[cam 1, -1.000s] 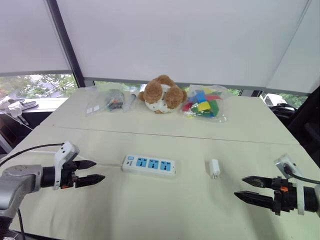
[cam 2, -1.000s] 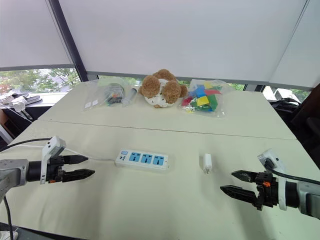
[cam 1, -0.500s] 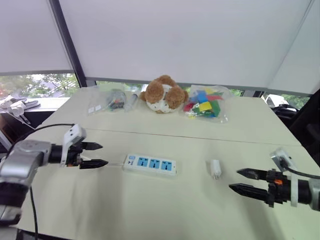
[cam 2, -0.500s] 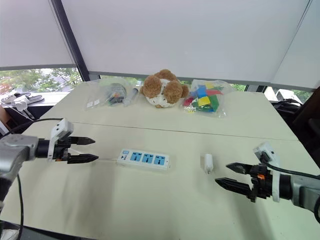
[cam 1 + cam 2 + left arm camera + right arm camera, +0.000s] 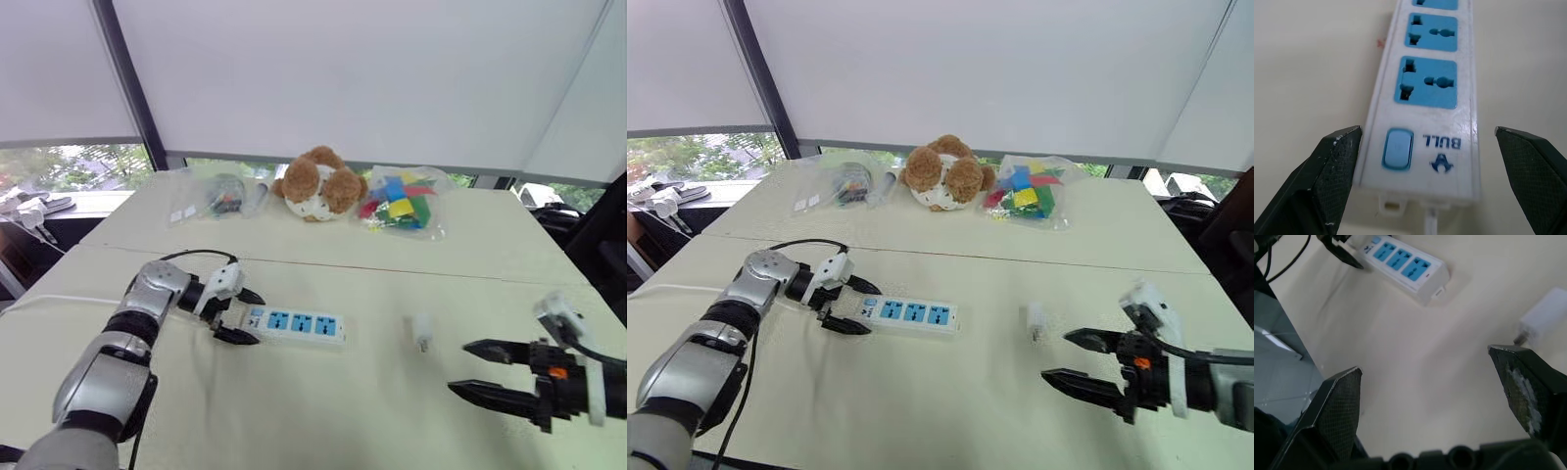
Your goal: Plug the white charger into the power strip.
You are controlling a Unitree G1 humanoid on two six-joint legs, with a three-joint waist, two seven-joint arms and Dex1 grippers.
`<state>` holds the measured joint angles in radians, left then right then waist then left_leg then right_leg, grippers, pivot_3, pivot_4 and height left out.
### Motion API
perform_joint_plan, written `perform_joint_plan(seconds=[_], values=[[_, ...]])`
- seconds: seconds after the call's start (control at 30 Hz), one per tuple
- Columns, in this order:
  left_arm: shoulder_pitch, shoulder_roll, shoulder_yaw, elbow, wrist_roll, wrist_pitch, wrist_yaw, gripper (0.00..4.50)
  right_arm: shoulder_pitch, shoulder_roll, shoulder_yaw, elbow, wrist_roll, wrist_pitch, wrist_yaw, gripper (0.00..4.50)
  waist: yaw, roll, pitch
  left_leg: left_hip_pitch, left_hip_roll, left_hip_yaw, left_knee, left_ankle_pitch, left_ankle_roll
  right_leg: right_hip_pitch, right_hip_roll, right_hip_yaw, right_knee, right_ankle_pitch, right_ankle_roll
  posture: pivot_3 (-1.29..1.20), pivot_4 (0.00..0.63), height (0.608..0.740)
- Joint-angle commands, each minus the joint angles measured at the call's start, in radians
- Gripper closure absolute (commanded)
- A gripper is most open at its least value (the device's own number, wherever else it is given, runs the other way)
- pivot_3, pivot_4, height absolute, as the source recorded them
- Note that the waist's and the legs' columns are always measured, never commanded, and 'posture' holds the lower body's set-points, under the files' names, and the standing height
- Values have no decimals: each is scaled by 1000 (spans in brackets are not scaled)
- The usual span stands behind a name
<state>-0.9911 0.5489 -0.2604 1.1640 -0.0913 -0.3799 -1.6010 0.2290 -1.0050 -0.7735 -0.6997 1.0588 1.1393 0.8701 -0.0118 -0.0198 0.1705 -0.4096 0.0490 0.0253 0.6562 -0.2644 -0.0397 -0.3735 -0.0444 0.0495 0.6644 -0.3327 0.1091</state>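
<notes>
**A:** How far along are you with the plugging-in?

**B:** Hardly begun, by my reckoning. The white charger [image 5: 421, 331] lies on the table [image 5: 323, 421], off the power strip's [image 5: 292, 324] far end from its cord and well apart from it. Nothing holds it. All three blue sockets [image 5: 1426, 85] on the strip are empty.

**A:** And your hands?

**B:** My left gripper [image 5: 247, 317] is at the strip's cord end, where the switch [image 5: 1398, 148] is. Its fingers [image 5: 1327, 176] are spread wide, one to each side of the casing. In the wrist view I see bare table between each tip and the strip, so I straddle it without gripping it. My right gripper [image 5: 462, 367] hangs beyond the charger, on the side away from the strip. It is spread just as wide, with nothing in it.

**A:** So what is left?

**B:** Nearly everything, I judge. The left has yet to close and steady the strip. The right has to reach the charger, pick it up, turn its prongs toward a socket and press it home. The approach to the strip looks about finished, and nothing else does.
</notes>
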Motion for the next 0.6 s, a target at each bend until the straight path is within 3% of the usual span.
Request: perform_joint_plan(seconds=[0.03, 0.4, 0.5, 0.53, 0.6], values=[[-10, -22, 25, 48, 41, -55, 38, 44, 26, -22, -97, -38, 64, 28, -14, 0, 0, 0, 0, 0, 0, 0, 1, 0, 0, 0, 0, 0, 0, 0, 0, 0, 150, 739], [8, -25, 90, 71, 70, -57, 57, 44, 74, -17, -124, -13, 87, 18, -31, 0, 1, -1, 0, -1, 0, -1, 2, 0, 0, 0, 0, 0, 1, 0, 0, 0, 150, 739], [16, -32, 92, 65, 81, -82, 65, 860, 56, -24, -101, 2, 76, 6, -44, 0, 1, -1, 0, -1, 0, -1, 2, 0, 0, 1, 0, 0, 1, 0, 0, 0, 150, 739], [16, -34, 92, 64, 88, -91, 70, 1337, 41, -25, -95, 13, 78, 10, -68, 0, 1, -1, 0, -1, 0, -1, 2, 0, 0, 1, 0, 0, 1, 0, 0, 0, 150, 739], [13, -39, 93, 63, 100, -93, 80, 1435, 7, -28, -81, 36, 80, 32, -137, 0, 1, -1, 0, -1, 0, -1, 3, 0, 0, 1, 0, 0, 1, 0, 0, 0, 150, 739]])
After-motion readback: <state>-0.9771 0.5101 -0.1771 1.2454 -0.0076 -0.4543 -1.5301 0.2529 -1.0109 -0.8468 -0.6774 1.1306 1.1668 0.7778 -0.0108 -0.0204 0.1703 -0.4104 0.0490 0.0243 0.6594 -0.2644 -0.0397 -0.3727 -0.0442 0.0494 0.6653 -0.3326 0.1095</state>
